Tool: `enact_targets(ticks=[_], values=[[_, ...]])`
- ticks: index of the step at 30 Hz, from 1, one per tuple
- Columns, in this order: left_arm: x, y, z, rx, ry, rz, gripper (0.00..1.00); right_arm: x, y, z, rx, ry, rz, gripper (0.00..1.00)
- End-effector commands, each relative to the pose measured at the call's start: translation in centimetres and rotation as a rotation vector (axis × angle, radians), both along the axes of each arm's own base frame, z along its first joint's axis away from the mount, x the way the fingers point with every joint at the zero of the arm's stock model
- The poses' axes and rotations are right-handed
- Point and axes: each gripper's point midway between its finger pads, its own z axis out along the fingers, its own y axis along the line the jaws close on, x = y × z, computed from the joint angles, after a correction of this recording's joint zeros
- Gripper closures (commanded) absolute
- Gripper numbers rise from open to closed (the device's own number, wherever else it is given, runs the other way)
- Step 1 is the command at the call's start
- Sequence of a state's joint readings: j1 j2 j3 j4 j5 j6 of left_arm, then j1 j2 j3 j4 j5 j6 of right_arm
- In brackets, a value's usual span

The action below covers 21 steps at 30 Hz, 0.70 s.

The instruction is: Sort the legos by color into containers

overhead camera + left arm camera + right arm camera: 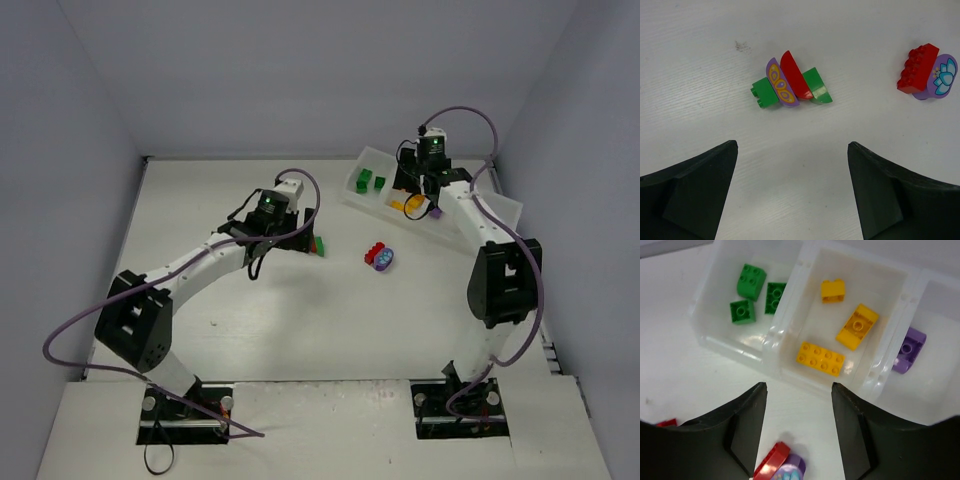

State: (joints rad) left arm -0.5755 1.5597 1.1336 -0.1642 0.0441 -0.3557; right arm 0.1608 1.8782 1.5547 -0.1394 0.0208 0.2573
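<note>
Left claw [791, 150] is spread wide with nothing between the fingers, hovering over the table [700, 60] just short of a tight cluster: green brick [764, 93], purple piece [781, 82] printed with yellow ovals, red curved piece [796, 75] and second green brick [816, 86], all touching. Off to the right, a red brick [917, 67] sits against a rounded purple piece [943, 75] with a blue flower print. Right claw [798, 390] is parted and empty above the tray [774, 335]: three greens [751, 281] in one compartment, three yellows [857, 326] next, one purple arch [910, 349] beyond. From above, the right arm [480, 215] hides part of the tray, and purple cables [75, 335] loop off both arms.
</note>
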Motion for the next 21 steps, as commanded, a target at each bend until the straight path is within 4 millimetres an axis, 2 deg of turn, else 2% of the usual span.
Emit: enact_targets(ticks=[1,2,4,5,6,7,11,16,18,20,21], values=[[1.7,-0.7,2.6,-0.049,-0.022,0.046,0.16,-1.7,2.1,4.7,0.049,-0.108,0.062,0.49],[1.9,-1.0,2.1,-0.023,-0.010,0.017,0.16,-2.8,2.7,5.2,0.062,-0.114,0.085,0.49],[2.0,-1.1,1.9,-0.008,-0.014,-0.005,0.16,-3.7,3.1,4.3,0.063,-0.090,0.098,0.49],[2.2,-1.2,2.1,0.035,-0.050,-0.072,0.16,-4.3,3.5,5.0,0.076,-0.101,0.114,0.49],[2.3,-1.2,2.0,0.066,-0.067,-0.109,0.16,-5.1,4.0,4.4,0.081,-0.085,0.129,0.49],[2.5,-1.1,2.0,0.098,-0.087,-0.150,0.16,-5.7,4.2,4.9,0.090,-0.095,0.138,0.49],[3.0,-0.5,2.3,0.276,-0.206,-0.393,0.16,-8.0,5.8,4.7,0.112,-0.081,0.200,0.49],[3.8,-1.1,1.6,0.316,-0.262,-0.597,0.16,-10.2,6.8,4.2,0.137,-0.065,0.247,0.49],[4.4,-1.1,0.6,0.304,-0.241,-0.628,0.16,-10.6,6.8,4.2,0.141,-0.064,0.252,0.49],[4.6,-1.7,0.7,0.289,-0.247,-0.686,0.16,-11.2,6.9,4.2,0.146,-0.064,0.258,0.49],[4.6,-1.7,-0.4,0.289,-0.216,-0.703,0.16,-11.4,6.8,4.5,0.149,-0.071,0.259,0.49]])
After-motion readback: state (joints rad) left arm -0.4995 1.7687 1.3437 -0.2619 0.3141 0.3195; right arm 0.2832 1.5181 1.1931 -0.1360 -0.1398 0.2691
